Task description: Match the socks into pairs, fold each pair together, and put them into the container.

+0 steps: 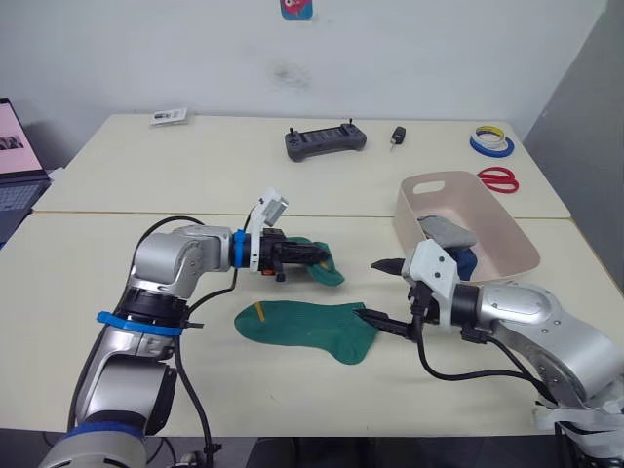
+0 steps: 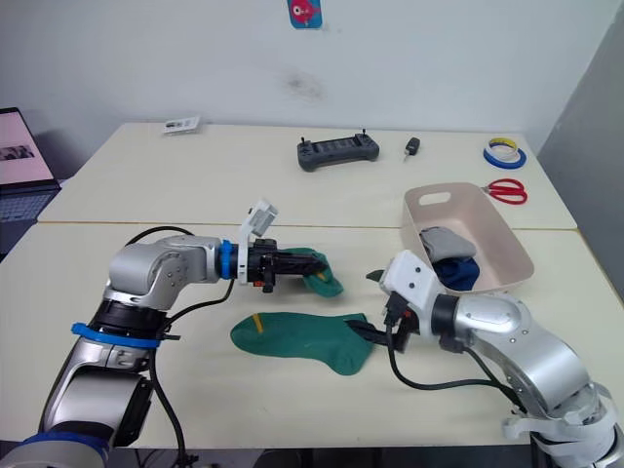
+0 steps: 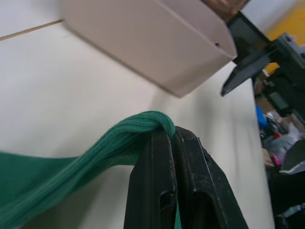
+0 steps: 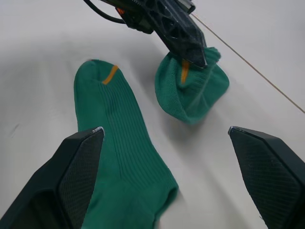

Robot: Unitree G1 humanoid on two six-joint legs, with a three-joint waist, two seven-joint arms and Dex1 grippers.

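Left gripper [image 1: 314,255] was clamped on one green sock [image 1: 324,263], its two black fingers pressed together over a bunched fold of the ribbed fabric and holding it just above the table [image 1: 117,273], so that the sock hung crumpled from the fingertips. Right gripper [image 1: 380,290] stood wide open, one finger hovering above the cuff end of the second green sock [image 1: 307,329] and the other raised clear of it. That second sock lay flat and stretched out on the near table, its toe with a yellowish mark pointing toward the robot's left, just in front of the held sock. To the right, on the same table, sat the pale pink container [image 1: 507,239], with a grey sock [image 1: 447,231] and a dark blue sock [image 1: 466,261] inside. On the far table lay a black controller [image 1: 326,141], a small black key fob [image 1: 397,136], rolls of tape [image 1: 490,141], red scissors [image 1: 498,179] and a small card [image 1: 169,117]. A laptop [image 1: 18,156] stood at the far left edge.
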